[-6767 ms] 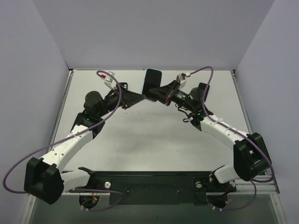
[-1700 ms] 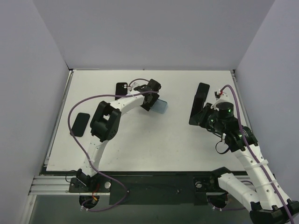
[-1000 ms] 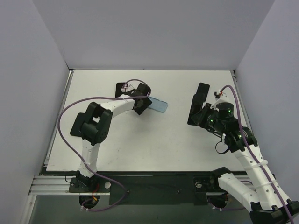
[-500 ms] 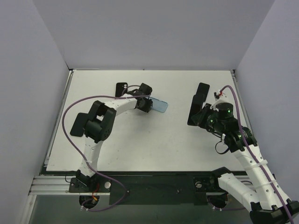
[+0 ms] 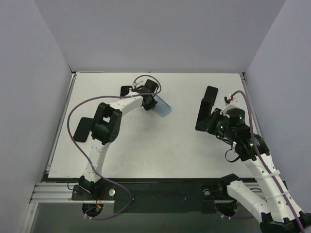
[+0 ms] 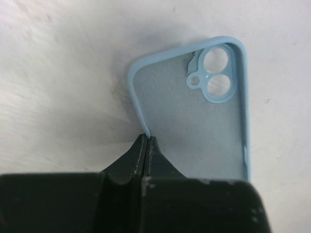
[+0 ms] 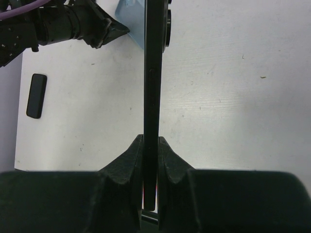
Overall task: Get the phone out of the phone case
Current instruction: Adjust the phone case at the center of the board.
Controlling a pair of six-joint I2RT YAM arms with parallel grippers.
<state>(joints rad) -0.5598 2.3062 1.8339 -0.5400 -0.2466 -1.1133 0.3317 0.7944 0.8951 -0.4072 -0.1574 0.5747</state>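
The light blue phone case (image 6: 194, 121) is empty, its inside and camera cut-out facing the left wrist camera. My left gripper (image 6: 146, 138) is shut on its thin side wall. From above, the phone case (image 5: 164, 108) sticks out to the right of the left gripper (image 5: 151, 103), at the table's back middle. The black phone (image 5: 208, 104) is out of the case, held up over the right side of the table. My right gripper (image 5: 205, 119) is shut on its lower end. In the right wrist view the phone (image 7: 153, 73) stands edge-on between the right gripper's (image 7: 151, 141) jaws.
A black rounded slab (image 5: 82, 129) lies near the table's left edge, also seen as the slab (image 7: 36, 95) from the right wrist. Another small black object (image 5: 127, 91) sits at the back, partly behind the left arm. White walls close in the table.
My left gripper's jaws have gone from open to shut on the case's side wall, and the left arm's elbow has shifted. The right arm with the phone has moved to the right and down.
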